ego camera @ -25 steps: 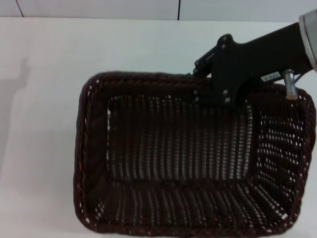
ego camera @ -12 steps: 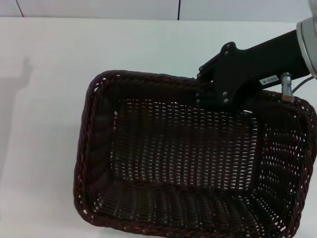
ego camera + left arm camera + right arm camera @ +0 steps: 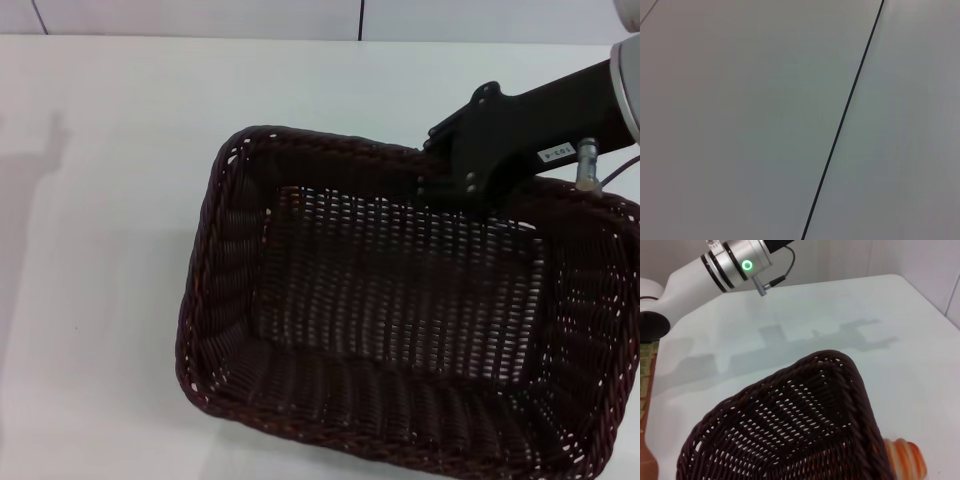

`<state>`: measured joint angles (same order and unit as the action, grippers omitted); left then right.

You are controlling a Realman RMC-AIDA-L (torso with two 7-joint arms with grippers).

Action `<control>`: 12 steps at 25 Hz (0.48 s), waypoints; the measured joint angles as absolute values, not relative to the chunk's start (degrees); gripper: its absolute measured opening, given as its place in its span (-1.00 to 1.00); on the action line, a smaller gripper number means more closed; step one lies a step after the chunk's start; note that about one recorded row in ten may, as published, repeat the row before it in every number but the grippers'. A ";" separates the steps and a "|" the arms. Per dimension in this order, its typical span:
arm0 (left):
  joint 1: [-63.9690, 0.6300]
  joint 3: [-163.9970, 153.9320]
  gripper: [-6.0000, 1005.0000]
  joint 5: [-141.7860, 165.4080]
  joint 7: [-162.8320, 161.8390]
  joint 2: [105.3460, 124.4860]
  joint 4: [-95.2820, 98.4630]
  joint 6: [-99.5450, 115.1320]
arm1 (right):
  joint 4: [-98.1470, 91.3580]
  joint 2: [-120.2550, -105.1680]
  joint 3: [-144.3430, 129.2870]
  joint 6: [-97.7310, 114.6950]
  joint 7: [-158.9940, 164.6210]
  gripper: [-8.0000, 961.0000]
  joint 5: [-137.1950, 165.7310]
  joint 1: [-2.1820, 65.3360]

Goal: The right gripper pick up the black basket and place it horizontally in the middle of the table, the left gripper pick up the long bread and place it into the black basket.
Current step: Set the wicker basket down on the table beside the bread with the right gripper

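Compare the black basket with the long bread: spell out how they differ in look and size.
The black basket is dark brown-black open wicker; the long bread is orange with cream stripes. The basket is far bigger; only a small end of the bread shows past its corner. The right tool is at the basket's far rim; nothing is on the bread that shows.

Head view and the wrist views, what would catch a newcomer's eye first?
The black basket dominates the head view, carried above the white table with the right tool clamped on its far rim. In the right wrist view, the long bread peeks out from behind the basket's corner, and the left arm with its green ring hangs beyond the table.
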<state>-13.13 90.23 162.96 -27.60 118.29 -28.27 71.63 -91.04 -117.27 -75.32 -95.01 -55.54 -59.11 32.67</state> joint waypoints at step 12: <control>-12.60 89.90 0.72 162.95 -27.93 118.30 -28.81 71.76 | -88.15 -117.40 -78.46 -98.30 -56.48 -0.62 -60.57 34.70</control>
<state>-12.60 89.90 162.95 -27.92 118.30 -28.81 71.76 -88.15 -117.40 -78.46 -98.30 -56.48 -60.57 34.70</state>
